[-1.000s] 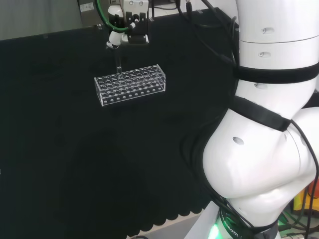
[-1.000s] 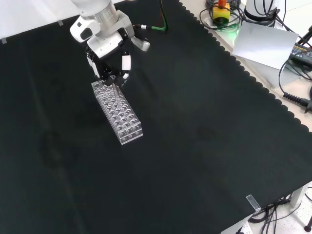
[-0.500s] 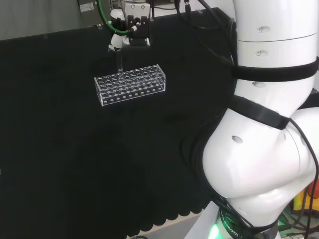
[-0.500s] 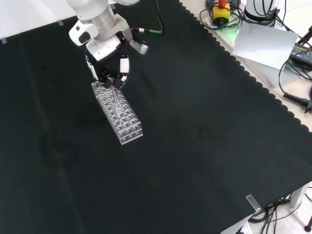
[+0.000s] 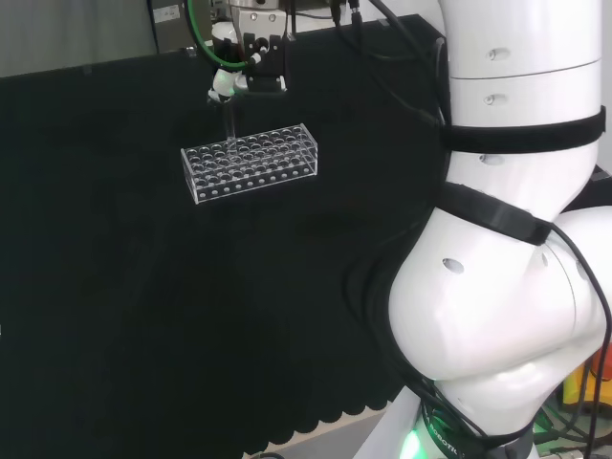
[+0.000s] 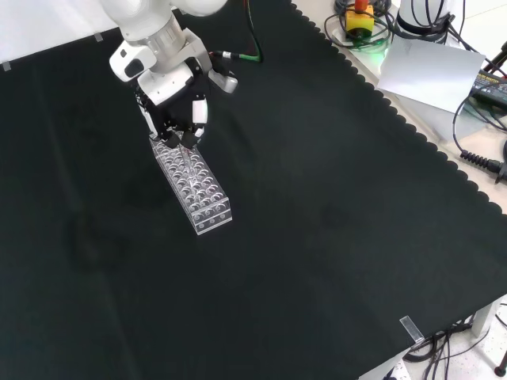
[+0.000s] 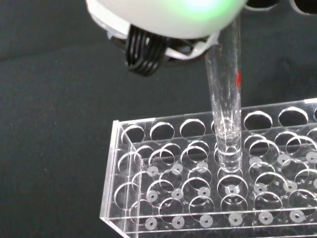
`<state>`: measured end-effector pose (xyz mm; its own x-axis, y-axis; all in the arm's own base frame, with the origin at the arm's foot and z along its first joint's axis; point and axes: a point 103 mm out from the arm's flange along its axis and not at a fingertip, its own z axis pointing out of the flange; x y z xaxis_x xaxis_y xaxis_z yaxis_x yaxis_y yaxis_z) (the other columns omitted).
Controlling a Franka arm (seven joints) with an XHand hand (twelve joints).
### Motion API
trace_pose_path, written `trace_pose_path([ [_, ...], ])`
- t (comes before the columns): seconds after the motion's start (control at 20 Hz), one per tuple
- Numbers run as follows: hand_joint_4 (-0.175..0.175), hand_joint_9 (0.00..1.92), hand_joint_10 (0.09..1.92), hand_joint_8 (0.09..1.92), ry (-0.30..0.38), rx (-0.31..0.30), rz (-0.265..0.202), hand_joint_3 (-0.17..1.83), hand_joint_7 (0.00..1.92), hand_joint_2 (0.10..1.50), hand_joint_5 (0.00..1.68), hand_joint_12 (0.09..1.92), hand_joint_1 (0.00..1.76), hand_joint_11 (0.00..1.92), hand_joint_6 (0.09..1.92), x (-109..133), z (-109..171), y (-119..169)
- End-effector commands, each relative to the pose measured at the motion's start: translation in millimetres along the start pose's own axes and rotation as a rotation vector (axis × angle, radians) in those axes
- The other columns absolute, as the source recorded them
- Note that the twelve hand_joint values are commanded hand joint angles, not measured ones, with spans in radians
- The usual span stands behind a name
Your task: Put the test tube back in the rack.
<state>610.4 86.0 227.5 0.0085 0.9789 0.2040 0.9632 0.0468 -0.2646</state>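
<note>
A clear plastic rack [image 5: 251, 161] with several rows of holes stands on the black cloth, also seen as rack [image 6: 196, 184] in the front view. The hand [image 5: 247, 59] hovers over the rack's far end, fingers curled on a clear test tube [image 5: 229, 122] that hangs nearly upright. From the front, the hand [image 6: 173, 99] sits above the rack's upper end with the tube [image 6: 184, 142] below it. Close up, the test tube [image 7: 224, 94] has a small red mark and its rounded lower end sits in a hole near one end of the rack [image 7: 163, 198].
The arm's white links [image 5: 507, 249] stand at the right of the head view. In the front view the cloth's scalloped edge [image 6: 412, 134] runs along the right, with a grey sheet [image 6: 432, 67], cables and a yellow and red button box [image 6: 360, 17] beyond it.
In the front view the hand has lowered slightly over the rack's end, and the tube now hangs more upright with its tip at a hole.
</note>
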Motion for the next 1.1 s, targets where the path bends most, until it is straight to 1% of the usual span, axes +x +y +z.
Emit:
trace_pose_path([
  [0.05,-0.175,1.74,0.34,0.41,0.008,0.007,0.002,0.66,1.81,0.62,1.41,0.88,1.23,1.33,0.41,-1,14,6],
  [0.45,-0.175,1.74,0.34,0.41,0.013,0.024,0.014,0.66,1.81,0.62,1.41,0.88,1.23,1.33,0.41,-6,22,9],
  [0.65,-0.175,1.74,0.34,0.41,0.017,0.039,0.016,0.66,1.81,0.62,1.41,0.88,1.23,1.33,0.41,-10,36,9],
  [0.85,-0.175,1.74,0.34,0.41,0.027,0.037,0.022,0.66,1.81,0.62,1.41,0.88,1.23,1.33,0.41,-13,44,6],
  [1.1,-0.175,1.74,0.34,0.41,0.031,0.044,0.012,0.66,1.81,0.62,1.41,0.88,1.23,1.33,0.41,-12,48,5],
])
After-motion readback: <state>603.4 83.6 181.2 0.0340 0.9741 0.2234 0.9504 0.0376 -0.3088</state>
